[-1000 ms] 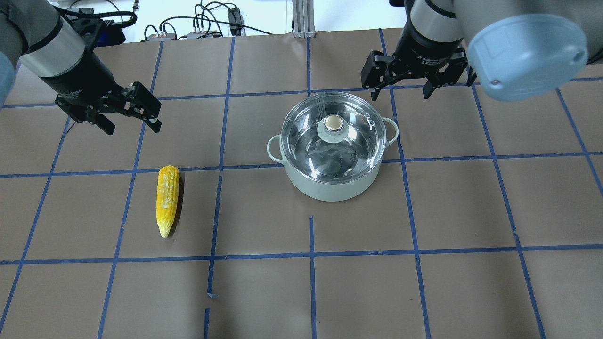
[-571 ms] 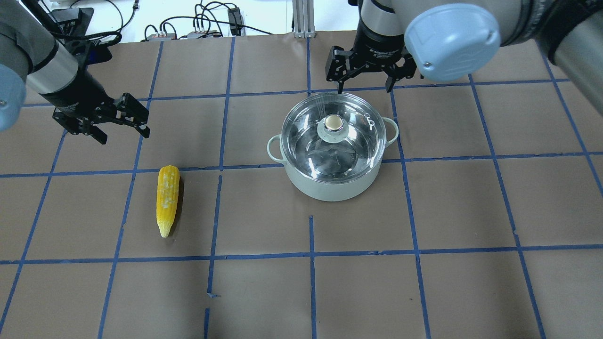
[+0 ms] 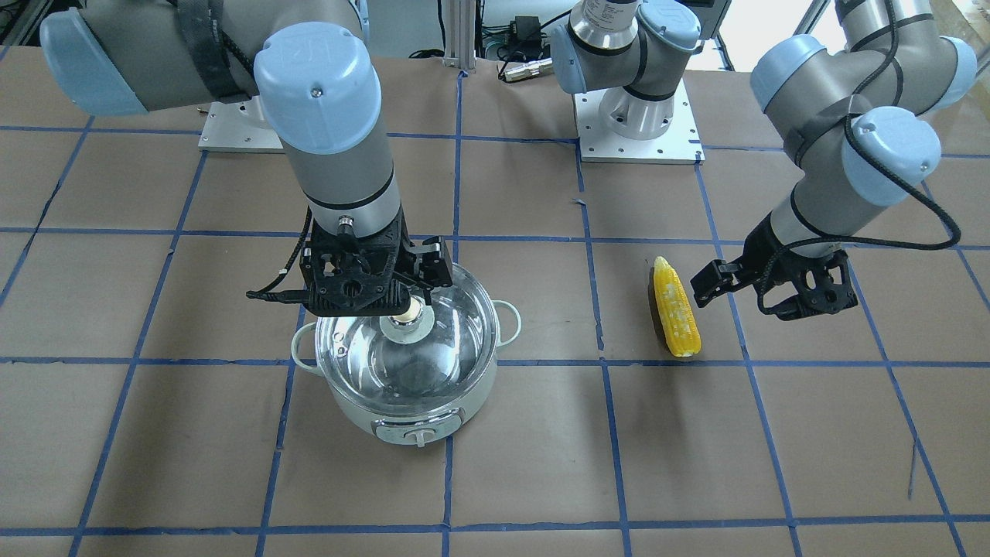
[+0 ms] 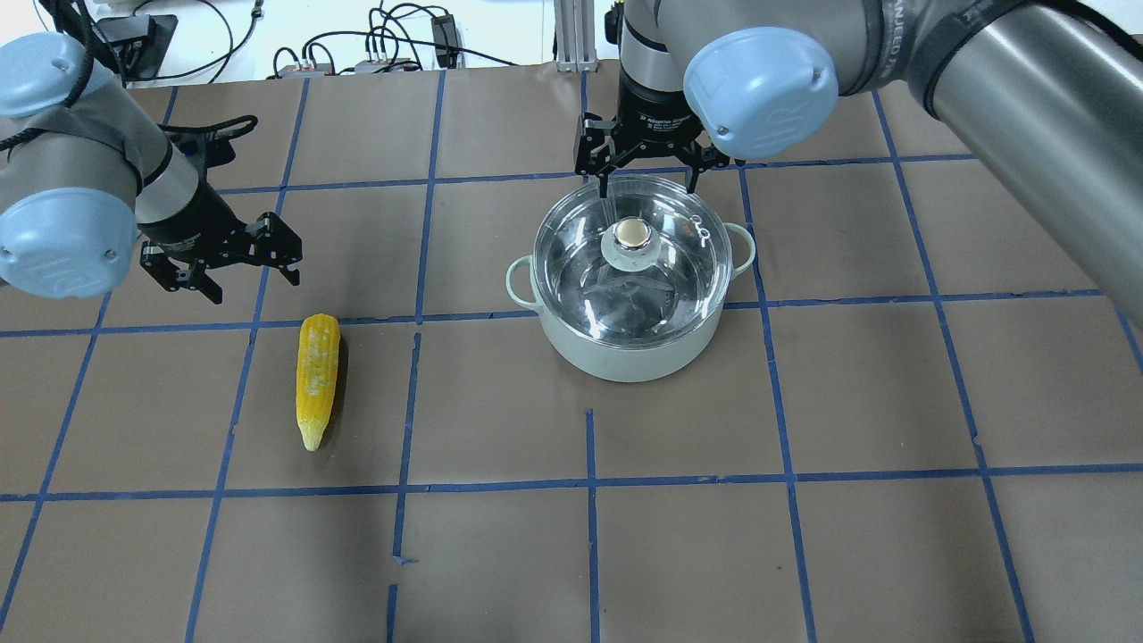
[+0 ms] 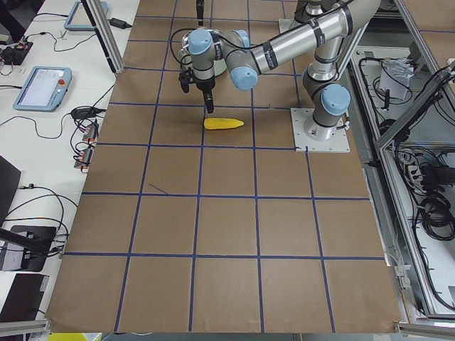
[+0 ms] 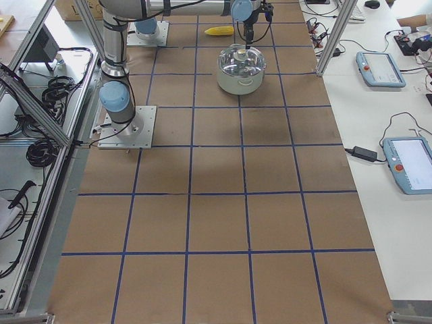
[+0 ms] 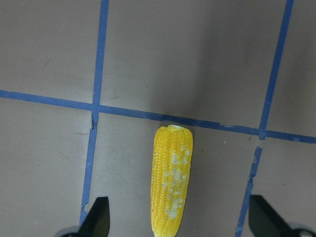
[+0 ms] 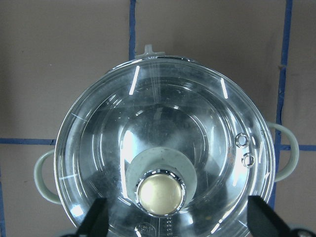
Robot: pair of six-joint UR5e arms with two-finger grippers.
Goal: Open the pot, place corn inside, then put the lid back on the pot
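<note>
The pale mint pot [image 4: 625, 359] stands mid-table with the clear glass lid [image 4: 665, 281] on it, its gold knob [image 4: 632, 233] at the centre. My right gripper [image 4: 647, 171] is open and empty, above the pot's far rim, just behind the knob. In the right wrist view the knob [image 8: 160, 194] lies between the open fingertips [image 8: 97, 216]. The yellow corn [image 4: 318, 379] lies on the table at the left, tapered end toward the front. My left gripper [image 4: 228, 268] is open and empty, above the table just behind the corn's thick end. The corn also shows in the left wrist view [image 7: 170, 182].
The table is brown paper with a blue tape grid [image 4: 589, 482]. The pot's control panel with knob [image 3: 418, 438] faces away from the robot. Cables and boxes [image 4: 375, 54] lie beyond the table's far edge. Both arm bases [image 3: 634, 124] stand at the robot's side.
My right gripper has moved left, from beside the pot's right handle to over its far rim. My left gripper has moved closer to the corn's thick end. Pot, lid and corn have not moved.
</note>
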